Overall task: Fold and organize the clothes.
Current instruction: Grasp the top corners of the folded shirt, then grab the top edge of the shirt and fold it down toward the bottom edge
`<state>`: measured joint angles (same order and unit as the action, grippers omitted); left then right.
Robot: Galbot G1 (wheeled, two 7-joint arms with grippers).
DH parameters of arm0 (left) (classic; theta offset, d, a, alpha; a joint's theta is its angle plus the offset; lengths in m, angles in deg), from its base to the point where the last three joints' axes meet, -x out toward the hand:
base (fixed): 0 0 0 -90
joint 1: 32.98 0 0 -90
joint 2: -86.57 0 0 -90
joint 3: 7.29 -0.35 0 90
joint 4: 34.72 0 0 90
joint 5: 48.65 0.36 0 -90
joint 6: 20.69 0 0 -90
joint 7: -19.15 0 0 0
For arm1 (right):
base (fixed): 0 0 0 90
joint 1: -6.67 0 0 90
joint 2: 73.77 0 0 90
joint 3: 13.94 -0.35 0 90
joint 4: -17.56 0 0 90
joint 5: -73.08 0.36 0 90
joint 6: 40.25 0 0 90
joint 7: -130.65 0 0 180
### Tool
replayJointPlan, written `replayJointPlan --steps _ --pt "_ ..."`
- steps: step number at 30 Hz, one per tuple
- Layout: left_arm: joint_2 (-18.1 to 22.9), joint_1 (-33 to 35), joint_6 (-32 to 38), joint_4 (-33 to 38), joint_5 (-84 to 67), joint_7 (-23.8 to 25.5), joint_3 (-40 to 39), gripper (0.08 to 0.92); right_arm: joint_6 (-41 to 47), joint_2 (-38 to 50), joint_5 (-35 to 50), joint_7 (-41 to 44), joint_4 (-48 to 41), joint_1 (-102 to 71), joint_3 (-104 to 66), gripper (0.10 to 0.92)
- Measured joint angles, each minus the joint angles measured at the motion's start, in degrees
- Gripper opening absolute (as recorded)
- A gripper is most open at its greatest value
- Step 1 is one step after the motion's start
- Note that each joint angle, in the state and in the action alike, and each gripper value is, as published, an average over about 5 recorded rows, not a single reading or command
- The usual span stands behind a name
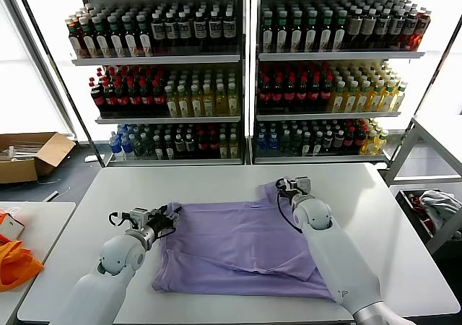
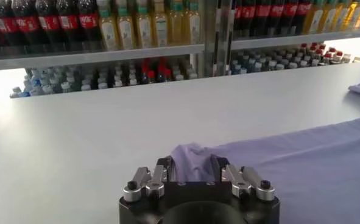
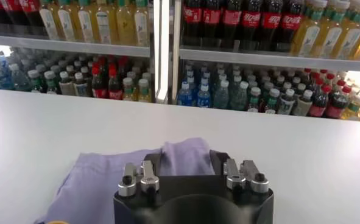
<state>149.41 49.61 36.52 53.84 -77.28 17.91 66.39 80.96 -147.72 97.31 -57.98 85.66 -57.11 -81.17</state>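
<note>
Lavender cloth inside the left end effector (image 2: 192, 176), closing on the T-shirt (image 1: 242, 249) at its left far corner, low over the desk (image 1: 216, 184). Same at the right end effector (image 3: 186, 173), closing on a bunched fold at the right far corner. Both grippers at one far edge, likely so as to lift and draw that edge over evenly. T-shirt spread flat mid-desk, near hem toward the robot. Beyond, shelves of bottles (image 1: 245, 79).
</note>
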Motion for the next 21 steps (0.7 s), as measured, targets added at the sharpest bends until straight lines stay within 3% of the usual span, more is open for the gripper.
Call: replayJointPlan --steps 11,21 --pt "1.2 1.7 1.1 1.1 1.3 0.3 0.7 0.102 0.0 1.7 0.5 0.1 4.4 -3.2 -0.2 0.139" --pt "2.6 3.8 4.4 3.8 2.9 0.7 1.9 0.085 0.1 3.2 1.7 -0.7 10.9 -5.9 -2.0 0.109"
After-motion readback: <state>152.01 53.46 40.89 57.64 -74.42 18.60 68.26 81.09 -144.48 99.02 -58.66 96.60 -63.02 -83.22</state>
